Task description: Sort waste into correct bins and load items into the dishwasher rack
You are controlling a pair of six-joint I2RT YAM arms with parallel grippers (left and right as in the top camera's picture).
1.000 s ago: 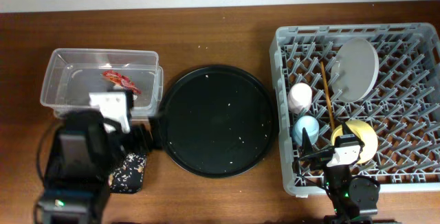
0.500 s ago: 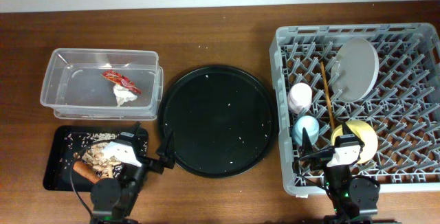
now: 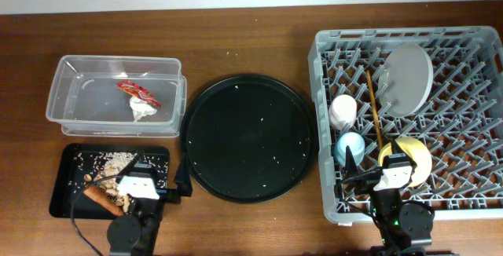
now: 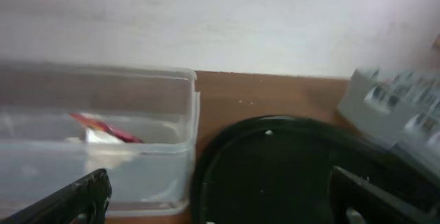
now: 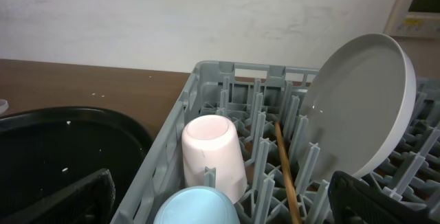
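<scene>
1. Overhead, waste: I judge the sorting done. The red snack wrapper (image 3: 138, 93) and crumpled white tissue (image 3: 142, 111) lie in the clear tub (image 3: 71, 71). The carrot-like piece (image 3: 98, 199) and beige scraps (image 3: 118, 162) sit in the small black tray (image 3: 63, 185).
2. Overhead, dishes: the dishwasher rack (image 3: 324, 130) holds the pink cup (image 3: 343, 111), blue cup (image 3: 350, 148), grey-green plate (image 3: 407, 79), yellow bowl (image 3: 420, 162) and chopsticks (image 3: 373, 115). I cannot separate the 2 sticks. Only pale specks dot the round black tray (image 3: 247, 138), so little looks left to do.
3. Left wrist: the left gripper (image 4: 220, 200) hangs with its fingers (image 4: 79, 196) spread wide and empty, facing the tub. The tub is thin, see-through plastic with rounded corners, and the wrapper inside looks glossy.
4. Right wrist: the right gripper (image 5: 220, 196) is spread wide too, holding nothing, low over the rack's near edge. The pink cup stands mouth down, matte and smooth. The plate leans on edge among stiff grey pegs, with a slim wooden stick beside it.
</scene>
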